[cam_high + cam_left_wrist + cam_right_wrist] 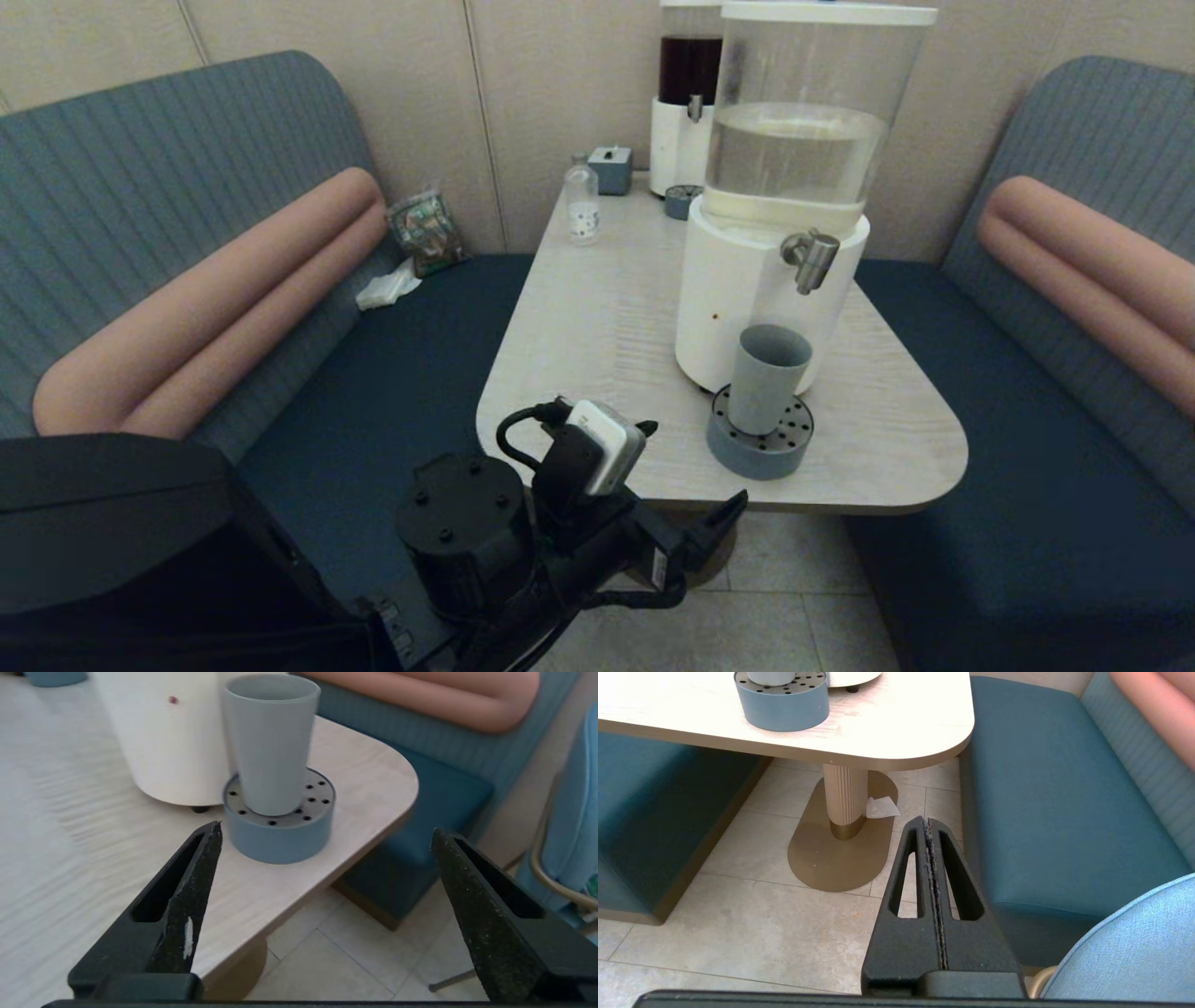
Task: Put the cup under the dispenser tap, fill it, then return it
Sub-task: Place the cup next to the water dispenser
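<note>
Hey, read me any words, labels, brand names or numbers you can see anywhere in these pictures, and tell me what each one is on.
No text is readable.
Small clear bottle: white label with dark marks, too small to read.
Packet on the bench: printed pattern, too blurred to read.
Cup, tray and dispenser: no markings.

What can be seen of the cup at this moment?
The cup is a plain, matte grey-blue tumbler with no handle, tapering slightly toward its base. It stands upright on the perforated top of the round drip tray, close against the large dispenser's white base and below the dispenser tap. Its contents cannot be seen. Nothing grips it; the open left end effector is clear of it.
</note>
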Robot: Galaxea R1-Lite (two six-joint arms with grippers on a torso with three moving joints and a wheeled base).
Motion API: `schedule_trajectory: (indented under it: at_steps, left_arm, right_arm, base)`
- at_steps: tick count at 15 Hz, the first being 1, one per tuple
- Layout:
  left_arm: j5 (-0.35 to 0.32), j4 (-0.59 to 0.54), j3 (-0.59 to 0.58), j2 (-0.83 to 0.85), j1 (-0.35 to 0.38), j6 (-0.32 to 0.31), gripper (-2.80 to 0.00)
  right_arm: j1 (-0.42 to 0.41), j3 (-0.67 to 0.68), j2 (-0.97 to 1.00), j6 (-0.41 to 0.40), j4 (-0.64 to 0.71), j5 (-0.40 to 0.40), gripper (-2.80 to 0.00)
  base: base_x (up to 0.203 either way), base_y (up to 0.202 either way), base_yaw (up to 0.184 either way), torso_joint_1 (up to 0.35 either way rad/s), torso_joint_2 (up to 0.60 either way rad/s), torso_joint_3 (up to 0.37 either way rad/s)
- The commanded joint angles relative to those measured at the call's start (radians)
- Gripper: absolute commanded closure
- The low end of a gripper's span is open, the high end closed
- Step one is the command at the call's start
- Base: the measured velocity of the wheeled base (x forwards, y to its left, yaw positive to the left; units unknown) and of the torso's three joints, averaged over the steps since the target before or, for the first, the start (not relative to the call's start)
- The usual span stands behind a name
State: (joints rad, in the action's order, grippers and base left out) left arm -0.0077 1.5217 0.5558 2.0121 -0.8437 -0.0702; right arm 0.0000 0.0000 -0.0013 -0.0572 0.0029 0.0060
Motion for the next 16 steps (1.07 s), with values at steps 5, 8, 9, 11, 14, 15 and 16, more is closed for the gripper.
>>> schedule_trajectory:
  at_steps: [5, 8, 9, 11, 14, 15, 16]
  left_arm:
    - [0.006, 0.008, 0.037, 0.038, -0.044, -0.002, -2.80]
    - [0.009, 0.008, 0.069, 0.069, -0.051, -0.003, -2.80]
    - [0.010, 0.008, 0.079, 0.075, -0.051, -0.006, -2.80]
    - [0.010, 0.008, 0.105, 0.080, -0.051, -0.006, -2.80]
    - [0.013, -0.011, 0.152, 0.088, -0.051, -0.011, -2.80]
    - [0.022, -0.035, 0.169, 0.091, -0.051, -0.012, -2.80]
    - [0.025, -0.045, 0.184, 0.102, -0.051, -0.013, -2.80]
  right_arm:
    - [0.000, 0.000, 0.000, -0.001, 0.000, 0.000, 0.00]
    - [0.000, 0.000, 0.000, -0.001, 0.000, 0.000, 0.00]
    - [0.000, 0.000, 0.000, -0.001, 0.000, 0.000, 0.00]
    - [0.000, 0.000, 0.000, -0.001, 0.000, 0.000, 0.00]
    - [0.000, 0.000, 0.000, -0.001, 0.000, 0.000, 0.00]
    - [0.000, 0.000, 0.000, -0.001, 0.000, 0.000, 0.00]
    - [0.000, 0.000, 0.000, -0.001, 0.000, 0.000, 0.00]
  base:
    - [0.000, 0.000, 0.000, 0.000, 0.00, 0.000]
    - [0.000, 0.000, 0.000, 0.000, 0.00, 0.000]
    - [0.000, 0.000, 0.000, 0.000, 0.00, 0.000]
    - [0.000, 0.000, 0.000, 0.000, 0.00, 0.000]
    - [0.000, 0.000, 0.000, 0.000, 0.00, 0.000]
    - [0.000, 0.000, 0.000, 0.000, 0.00, 0.000]
    - [0.000, 0.000, 0.000, 0.000, 0.00, 0.000]
